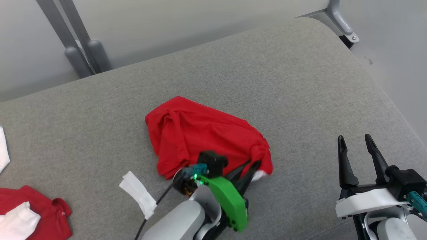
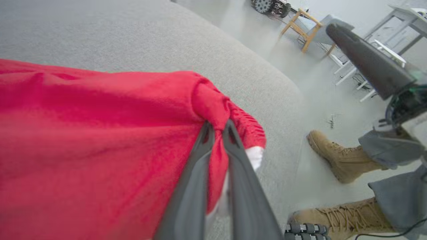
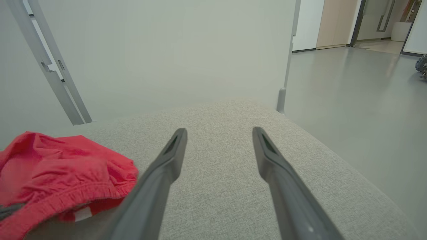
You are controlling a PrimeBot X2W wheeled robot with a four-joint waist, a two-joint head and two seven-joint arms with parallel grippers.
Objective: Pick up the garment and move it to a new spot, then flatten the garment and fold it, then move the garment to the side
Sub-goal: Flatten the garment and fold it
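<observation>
The red garment (image 1: pixel 200 133) lies bunched in the middle of the grey cushioned surface (image 1: pixel 300 93). My left gripper (image 1: pixel 255 165) is shut on the garment's lower right edge; in the left wrist view its fingers (image 2: pixel 218 128) pinch a gathered fold of red cloth (image 2: pixel 100 133), with a white part of the garment just beside them. My right gripper (image 1: pixel 355 138) stands open at the lower right, well clear of the garment, nothing between its fingers. In the right wrist view the garment (image 3: pixel 63 170) sits to the left of the spread right gripper (image 3: pixel 218 131).
A white tag hangs on my left arm's cable. Another red garment with white pieces (image 1: pixel 33 213) lies at the lower left corner. A person's tan boots (image 2: pixel 337 160) stand on the floor beside the surface. Grey metal frame legs (image 1: pixel 76 43) rise behind.
</observation>
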